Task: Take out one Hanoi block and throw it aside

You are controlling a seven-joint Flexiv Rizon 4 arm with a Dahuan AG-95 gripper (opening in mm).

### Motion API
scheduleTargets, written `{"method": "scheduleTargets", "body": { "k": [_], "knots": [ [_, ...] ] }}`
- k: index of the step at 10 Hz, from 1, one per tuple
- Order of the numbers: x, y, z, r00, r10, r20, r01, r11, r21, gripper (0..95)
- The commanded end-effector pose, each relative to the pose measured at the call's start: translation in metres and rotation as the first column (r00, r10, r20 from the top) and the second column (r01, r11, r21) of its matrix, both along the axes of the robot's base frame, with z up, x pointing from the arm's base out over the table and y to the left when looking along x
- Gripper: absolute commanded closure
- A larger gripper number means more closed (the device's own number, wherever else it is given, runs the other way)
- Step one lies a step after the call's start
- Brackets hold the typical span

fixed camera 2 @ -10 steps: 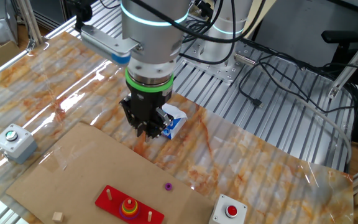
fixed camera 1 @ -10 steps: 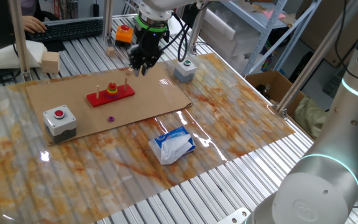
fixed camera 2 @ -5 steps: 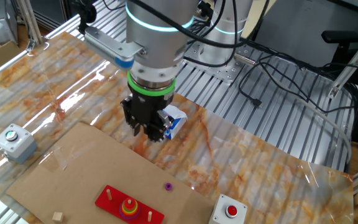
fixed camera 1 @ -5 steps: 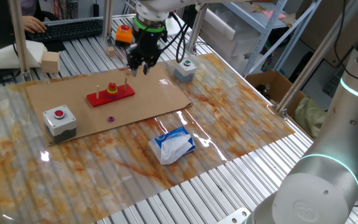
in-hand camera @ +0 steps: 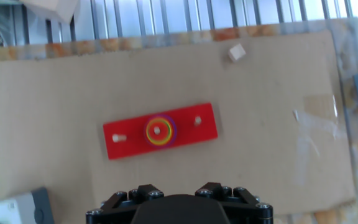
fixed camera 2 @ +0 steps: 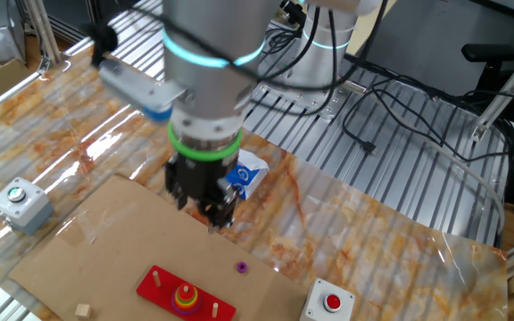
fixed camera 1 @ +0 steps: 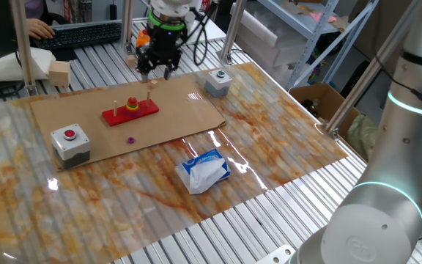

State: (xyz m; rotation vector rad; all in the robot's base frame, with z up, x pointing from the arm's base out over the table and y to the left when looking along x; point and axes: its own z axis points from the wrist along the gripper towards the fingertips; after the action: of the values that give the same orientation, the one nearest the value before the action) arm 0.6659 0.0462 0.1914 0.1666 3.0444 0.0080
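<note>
The red peg base lies on the cardboard sheet. It also shows in one fixed view and the other. Its middle peg carries a ring stack, with the tiny red Hanoi block on top of the yellow and green rings. My gripper hangs in the air above the cardboard's near side, in front of the base, and holds nothing. It appears open in the other fixed view. The hand view shows only the gripper body, not the fingertips.
A tiny purple disc lies loose on the cardboard in front of the base. A red-button box sits at the cardboard's left. A grey button box, a tissue pack and a small wooden cube lie around.
My gripper has moved left and away over the cardboard's near side, and in the other fixed view it has come closer to the peg base. Nothing on the table has moved.
</note>
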Motion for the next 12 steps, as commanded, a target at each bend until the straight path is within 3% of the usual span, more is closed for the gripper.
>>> {"method": "scheduleTargets", "body": {
  "k": [1,3,8,12],
  "knots": [
    [0.007,0.001,-0.003,1.0,0.0,-0.001,0.0,1.0,0.003,38.0],
    [0.014,0.002,-0.007,1.0,-0.001,-0.002,0.001,1.0,0.006,38.0],
    [0.045,0.002,-0.013,1.0,-0.006,-0.006,0.006,1.0,0.011,38.0],
    [0.055,0.01,-0.025,1.0,0.024,-0.011,-0.023,1.0,0.019,38.0]
  ]
}}
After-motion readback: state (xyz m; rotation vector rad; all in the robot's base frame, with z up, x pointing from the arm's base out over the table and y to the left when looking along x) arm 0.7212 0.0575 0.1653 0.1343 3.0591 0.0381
